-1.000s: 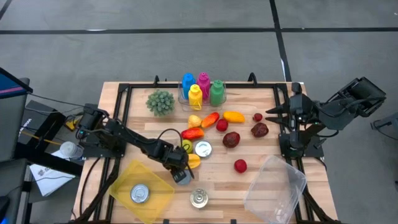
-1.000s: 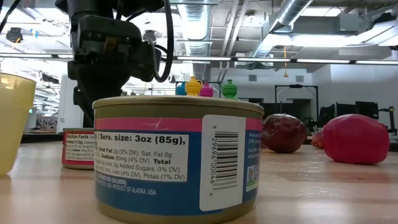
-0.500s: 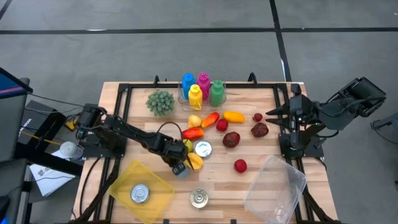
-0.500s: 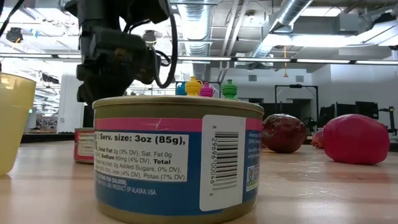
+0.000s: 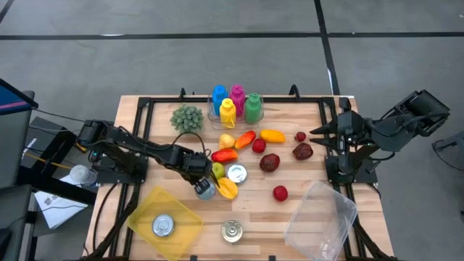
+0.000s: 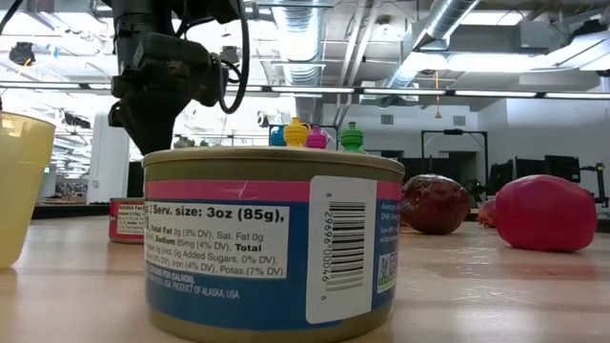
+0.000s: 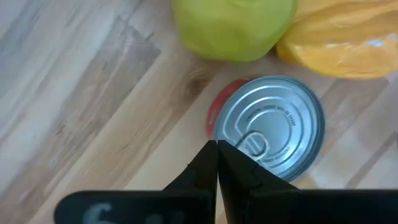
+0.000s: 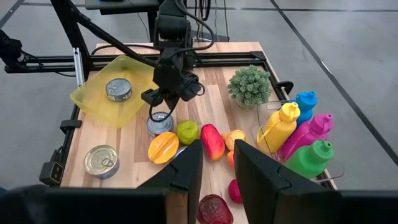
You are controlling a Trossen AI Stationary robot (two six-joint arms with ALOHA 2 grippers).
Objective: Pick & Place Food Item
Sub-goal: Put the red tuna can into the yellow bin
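The can (image 5: 205, 190) sits upright on the surface (image 5: 290, 210), lid up, directly under the left end effector (image 5: 204, 186), with the tip over the near edge of its lid. In the left wrist view the two fingers are pressed together into one dark wedge with nothing between them, and they point at the can's ring-pull. Being round and upright, the can has no long axis to line up with; my read is that any grip will need those fingers spread first and dropped on either side of the rim.

Just past the can from the end effector lie a green fruit (image 5: 217, 170) and an orange slice (image 5: 227, 188), both crowding it closely, so there's little room on that side. The yellow tray (image 5: 177, 214), already holding another can (image 5: 163, 225), lies back on the arm's near side.

The right end effector (image 5: 317, 131) waits well apart at the far edge, fingers slightly parted and holding nothing. The left arm is plainly the nearer one.
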